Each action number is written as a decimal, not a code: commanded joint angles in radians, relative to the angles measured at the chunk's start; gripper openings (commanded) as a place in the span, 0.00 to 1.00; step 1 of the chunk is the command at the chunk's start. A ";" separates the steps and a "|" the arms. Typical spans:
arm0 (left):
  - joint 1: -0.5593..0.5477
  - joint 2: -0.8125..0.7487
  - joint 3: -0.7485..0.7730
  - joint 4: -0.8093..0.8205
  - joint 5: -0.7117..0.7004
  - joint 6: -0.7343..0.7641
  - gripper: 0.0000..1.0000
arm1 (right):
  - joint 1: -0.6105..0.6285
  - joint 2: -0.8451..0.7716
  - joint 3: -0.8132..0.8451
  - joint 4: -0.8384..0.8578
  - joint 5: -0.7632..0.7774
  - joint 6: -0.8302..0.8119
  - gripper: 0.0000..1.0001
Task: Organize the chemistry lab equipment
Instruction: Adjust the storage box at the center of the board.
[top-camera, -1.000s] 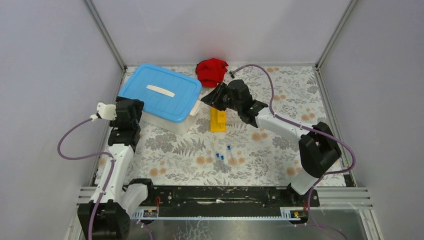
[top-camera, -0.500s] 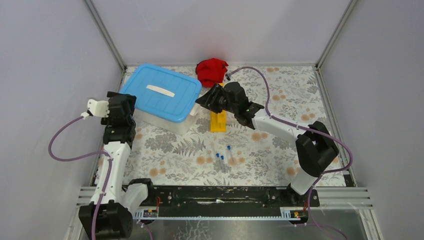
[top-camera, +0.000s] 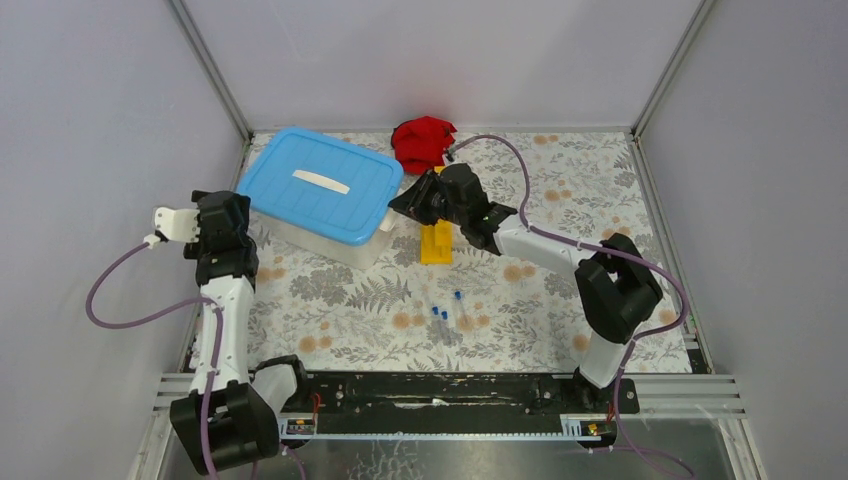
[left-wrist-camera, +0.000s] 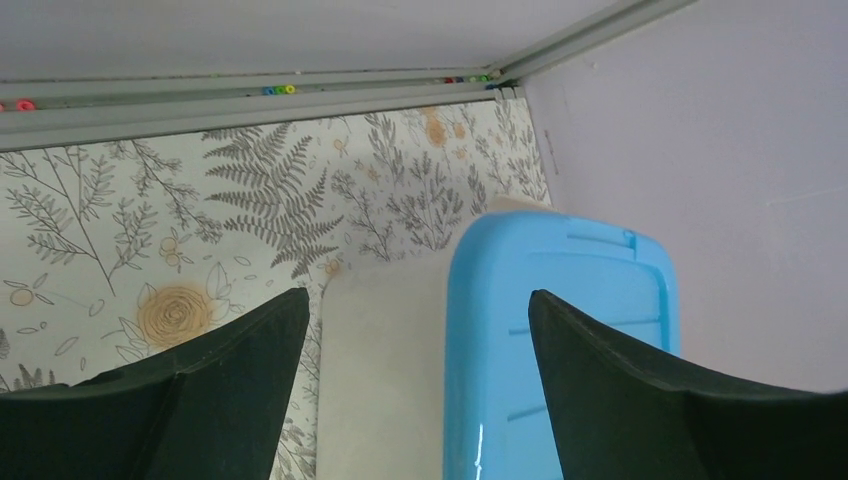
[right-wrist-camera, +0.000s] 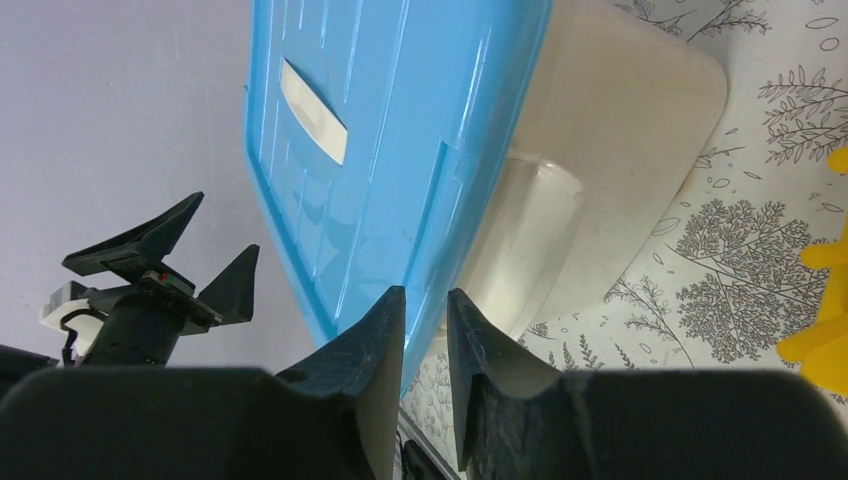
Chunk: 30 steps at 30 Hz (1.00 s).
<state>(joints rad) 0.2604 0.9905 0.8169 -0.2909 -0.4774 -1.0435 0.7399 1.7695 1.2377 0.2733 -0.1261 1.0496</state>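
Right gripper (right-wrist-camera: 425, 295) has its two fingers close together, and the edge of the flat sky-blue plastic lid (right-wrist-camera: 400, 130) runs into the thin gap between them; I cannot tell if it is pinching yet. Left gripper (left-wrist-camera: 418, 295) is spread wide, pointing at the other short end of the big white plastic tub (left-wrist-camera: 380, 370), not touching it. The tub sits at the back left of the fern-print table (top-camera: 560, 300), with the lid lying on top.

The tub looks hard and smooth, so I think fingers could slip on it. The lid looks thin and light and may bend or pop up at one corner, so the lip at each short end seems the best place to hold.

The top view shows the long yellow plastic rack with holes (top-camera: 435, 243) just beside the tub, the small clear tubes with blue caps (top-camera: 440, 313) nearer the arms, and a crumpled red cloth (top-camera: 423, 142). Only the right wrist view shows the lid edge in the gap
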 joint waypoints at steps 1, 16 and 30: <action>0.050 0.024 -0.022 0.074 0.010 -0.002 0.88 | 0.013 0.011 0.065 0.053 -0.020 0.006 0.27; 0.179 0.156 -0.099 0.257 0.153 -0.186 0.89 | 0.012 0.034 0.085 0.059 -0.027 -0.008 0.25; 0.256 0.257 -0.166 0.481 0.313 -0.317 0.88 | 0.013 -0.020 0.008 0.089 -0.018 -0.023 0.23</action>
<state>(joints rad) 0.4767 1.2201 0.7082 0.0166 -0.2550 -1.2751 0.7399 1.8076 1.2606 0.3050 -0.1410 1.0435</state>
